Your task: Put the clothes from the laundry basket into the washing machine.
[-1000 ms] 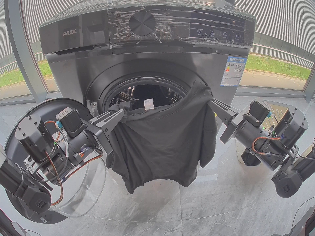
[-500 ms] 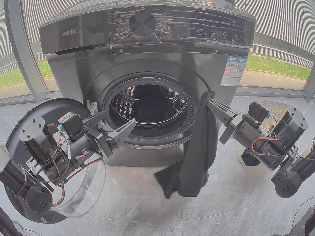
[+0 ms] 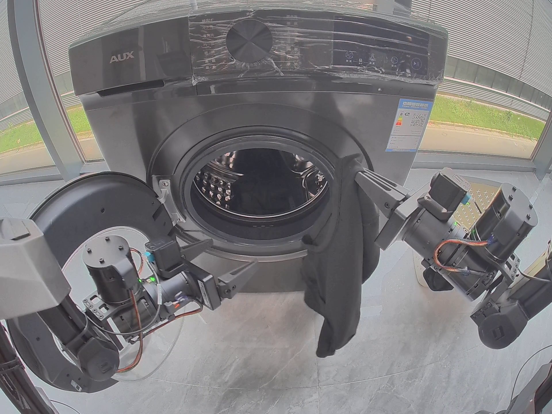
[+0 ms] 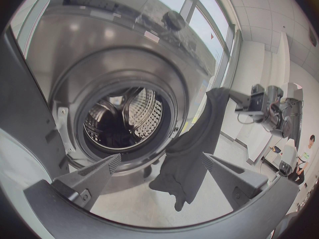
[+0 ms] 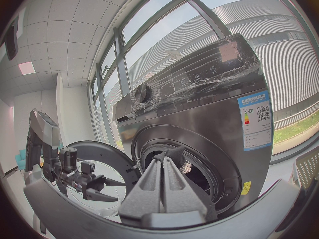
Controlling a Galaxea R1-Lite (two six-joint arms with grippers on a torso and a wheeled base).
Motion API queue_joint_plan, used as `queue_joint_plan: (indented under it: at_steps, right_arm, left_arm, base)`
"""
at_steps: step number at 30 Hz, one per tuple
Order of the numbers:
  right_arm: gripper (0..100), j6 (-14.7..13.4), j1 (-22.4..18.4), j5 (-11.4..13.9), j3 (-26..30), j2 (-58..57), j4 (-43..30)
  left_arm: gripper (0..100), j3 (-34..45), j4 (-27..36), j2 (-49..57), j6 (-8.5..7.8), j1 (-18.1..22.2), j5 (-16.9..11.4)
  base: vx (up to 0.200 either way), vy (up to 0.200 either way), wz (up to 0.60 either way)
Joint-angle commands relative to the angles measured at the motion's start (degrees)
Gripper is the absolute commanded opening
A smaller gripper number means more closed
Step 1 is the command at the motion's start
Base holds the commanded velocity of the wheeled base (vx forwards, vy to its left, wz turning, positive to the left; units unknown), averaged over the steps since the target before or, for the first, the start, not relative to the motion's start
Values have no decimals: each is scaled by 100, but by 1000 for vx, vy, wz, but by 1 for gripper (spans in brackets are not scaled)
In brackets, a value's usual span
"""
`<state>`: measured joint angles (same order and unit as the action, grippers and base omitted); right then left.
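The right gripper clamped a dark garment in front of the washing machine, at the right edge of its door opening; the left gripper stood open.

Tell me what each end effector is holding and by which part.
The right end effector pinches the dark garment by its top edge; the rest hangs down. The left end effector is open, holding nothing.

Bright daylight from the windows glares softly on the washing machine.
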<state>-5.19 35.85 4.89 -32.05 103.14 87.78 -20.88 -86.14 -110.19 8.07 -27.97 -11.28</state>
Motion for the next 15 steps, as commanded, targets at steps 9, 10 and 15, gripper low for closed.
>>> queue_joint_plan:
  at_steps: [9, 10, 15]
  right_arm:
    - [0, -17, 458, 12, -407, 206, -7]
    - [0, -17, 502, 12, -425, 215, -7]
    - [0, -52, 686, 12, -495, 329, 11]
  left_arm:
    - [100, -399, -8, -1031, -148, -491, -15]
    - [100, -496, -8, -1119, -218, -482, -15]
    - [100, -733, -8, -1365, -245, -508, -24]
  base:
    - [0, 0, 0]
    - [0, 0, 0]
    - [0, 0, 0]
